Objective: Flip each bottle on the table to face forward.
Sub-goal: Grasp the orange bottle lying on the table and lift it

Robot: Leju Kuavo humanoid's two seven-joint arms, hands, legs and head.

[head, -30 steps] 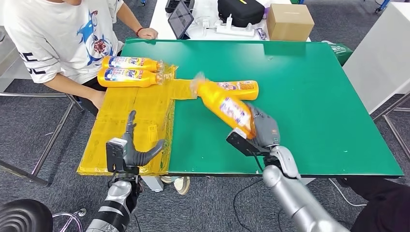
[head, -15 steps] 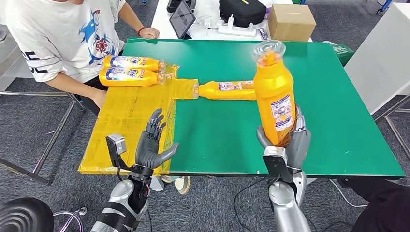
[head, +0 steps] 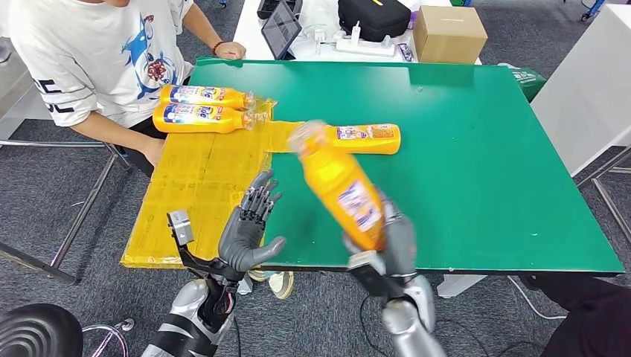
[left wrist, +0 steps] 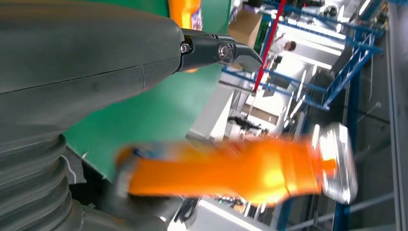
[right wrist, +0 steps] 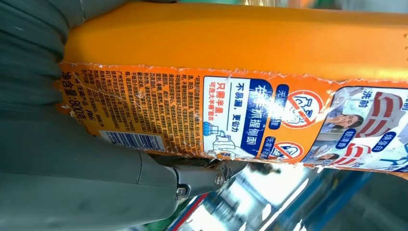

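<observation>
A: How far is the flipping getting?

B: On the green table (head: 476, 149), the two orange detergent bottles (head: 199, 108) at upper left are lying on the yellow sheet (head: 193, 186) with what look like front labels up, so I'm judging those done. A third bottle (head: 362, 138) is waiting at centre; its label is too small to read.

A: And the one in hand?

B: The right hand (head: 393, 242) is gripping a tilted bottle (head: 338, 186) by its base, low centre, its back label with barcode (right wrist: 192, 120) facing the wrist camera. The left hand (head: 249, 227), lower left, is spreading wide, holding nothing.

A: What's unclear?

B: The held bottle is blurring, its cap smeared, and it's covering most of the right hand's fingers
</observation>
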